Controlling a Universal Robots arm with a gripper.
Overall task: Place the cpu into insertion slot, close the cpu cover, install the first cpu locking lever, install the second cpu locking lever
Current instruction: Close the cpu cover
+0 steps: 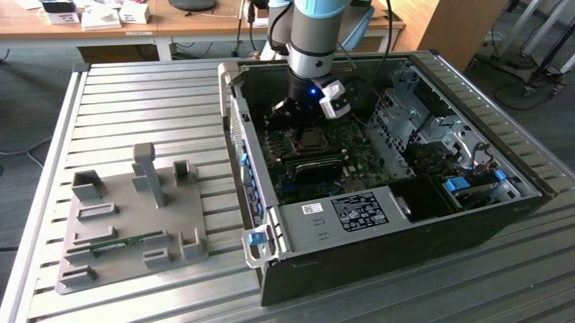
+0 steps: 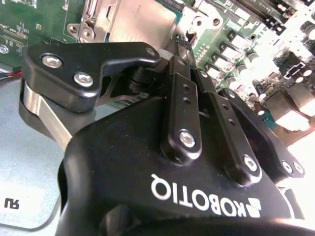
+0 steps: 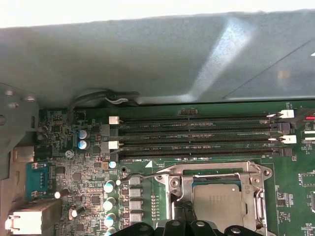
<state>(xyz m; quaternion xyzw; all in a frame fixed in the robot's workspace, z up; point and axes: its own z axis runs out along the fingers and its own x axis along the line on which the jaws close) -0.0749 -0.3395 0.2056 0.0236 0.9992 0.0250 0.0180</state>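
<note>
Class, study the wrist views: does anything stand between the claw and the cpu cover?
Nothing visible does. The claw hangs right at the edge of the cpu cover, which lies flat around the cpu in its socket.

Slatted metal table (image 1: 134, 94): open computer case (image 1: 378, 266), grey fixture tray (image 1: 126, 195).

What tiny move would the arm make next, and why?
Probably a slight push downward, I'd guess: the cpu already lies under the lowered cpu cover, and the gripper is right at that cover's rim.
</note>
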